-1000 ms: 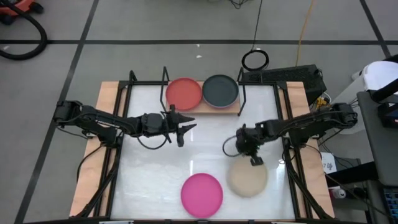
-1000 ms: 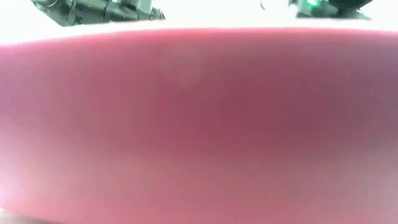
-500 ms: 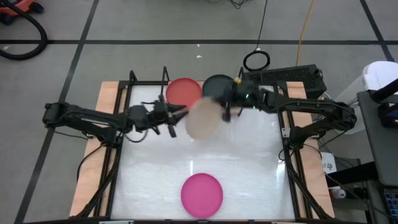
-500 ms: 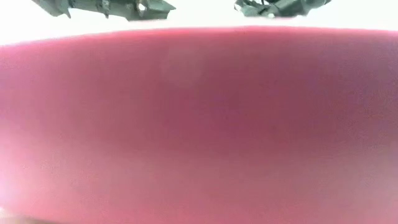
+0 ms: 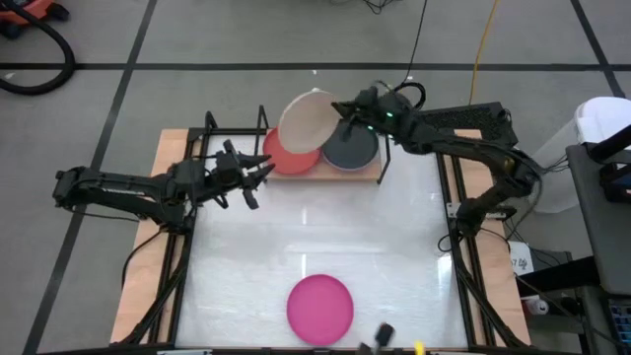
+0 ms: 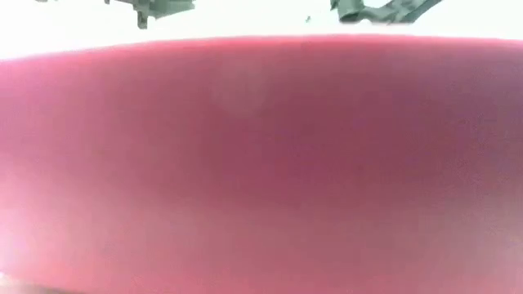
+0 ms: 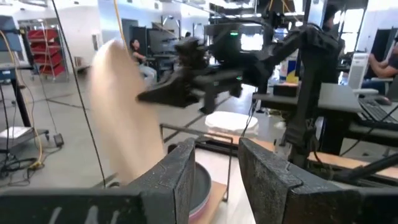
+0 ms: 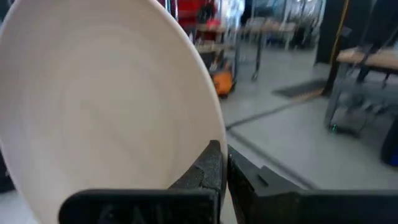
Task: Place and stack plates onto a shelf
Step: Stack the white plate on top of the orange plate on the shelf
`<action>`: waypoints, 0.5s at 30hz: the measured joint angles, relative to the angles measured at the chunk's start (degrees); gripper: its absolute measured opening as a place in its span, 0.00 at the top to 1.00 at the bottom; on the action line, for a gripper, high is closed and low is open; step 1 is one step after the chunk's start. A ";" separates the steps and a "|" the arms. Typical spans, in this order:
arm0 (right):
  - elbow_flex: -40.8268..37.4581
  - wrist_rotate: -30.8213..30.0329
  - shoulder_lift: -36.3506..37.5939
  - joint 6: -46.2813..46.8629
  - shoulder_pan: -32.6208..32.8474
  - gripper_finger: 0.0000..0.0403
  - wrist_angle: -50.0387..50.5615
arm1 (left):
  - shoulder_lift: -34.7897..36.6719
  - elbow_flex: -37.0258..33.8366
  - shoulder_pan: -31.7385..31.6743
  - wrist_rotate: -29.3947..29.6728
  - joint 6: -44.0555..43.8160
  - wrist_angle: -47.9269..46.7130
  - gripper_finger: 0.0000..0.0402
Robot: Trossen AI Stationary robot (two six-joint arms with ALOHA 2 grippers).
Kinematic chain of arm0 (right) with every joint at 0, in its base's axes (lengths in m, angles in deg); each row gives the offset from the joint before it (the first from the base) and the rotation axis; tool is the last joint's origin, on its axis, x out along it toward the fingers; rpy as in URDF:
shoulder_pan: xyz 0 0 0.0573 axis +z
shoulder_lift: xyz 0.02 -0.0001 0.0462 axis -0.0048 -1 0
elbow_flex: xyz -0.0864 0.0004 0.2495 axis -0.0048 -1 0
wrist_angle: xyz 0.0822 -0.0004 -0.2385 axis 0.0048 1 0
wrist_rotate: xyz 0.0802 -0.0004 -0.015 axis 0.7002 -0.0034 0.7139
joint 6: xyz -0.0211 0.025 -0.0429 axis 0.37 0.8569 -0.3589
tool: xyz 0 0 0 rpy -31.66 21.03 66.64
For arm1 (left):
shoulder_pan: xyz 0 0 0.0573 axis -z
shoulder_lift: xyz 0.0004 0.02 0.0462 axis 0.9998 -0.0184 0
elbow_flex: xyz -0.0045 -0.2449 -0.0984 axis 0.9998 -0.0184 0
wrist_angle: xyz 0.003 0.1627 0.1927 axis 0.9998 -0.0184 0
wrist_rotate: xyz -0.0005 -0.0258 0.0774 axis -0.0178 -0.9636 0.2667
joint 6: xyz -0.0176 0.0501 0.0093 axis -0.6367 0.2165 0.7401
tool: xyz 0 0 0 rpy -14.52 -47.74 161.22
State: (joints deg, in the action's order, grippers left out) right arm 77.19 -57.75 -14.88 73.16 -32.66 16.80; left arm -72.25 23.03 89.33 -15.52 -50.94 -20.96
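1. Your right gripper [image 5: 340, 106] is clenched on the beige plate [image 5: 306, 120], tilted above the shelf [image 5: 340, 175] at the desk's far edge.
2. Beneath it lie the red plate [image 5: 286, 158] and black plate [image 5: 350, 150].
3. Your left gripper [image 5: 258, 176] hangs released beside the shelf.
4. The magenta plate [image 5: 319, 309] at the near edge blocks the low view.

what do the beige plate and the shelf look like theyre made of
Beige plate, held in the right claw: probably matte plastic, with faint concentric rings and no glare. Shelf: board looks like pale unfinished wood, with thin black legs, likely metal.
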 joint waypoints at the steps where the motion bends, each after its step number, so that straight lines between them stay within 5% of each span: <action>1: 1.52 0.94 -2.16 0.51 -0.41 1.00 0.82 | -0.06 0.00 0.00 0.00 -0.07 -0.22 0.68; 8: 12.29 1.89 -15.69 -0.84 -1.27 1.00 7.62 | -0.63 0.00 0.02 0.02 -1.70 -1.14 0.68; 15: 13.44 1.85 -21.90 -2.03 -1.27 1.00 7.73 | -0.63 0.00 0.28 0.00 -2.15 -2.98 0.68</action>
State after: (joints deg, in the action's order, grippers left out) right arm 90.63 -55.90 -36.78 71.14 -33.94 24.53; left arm -72.88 23.03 89.61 -15.52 -53.10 -23.94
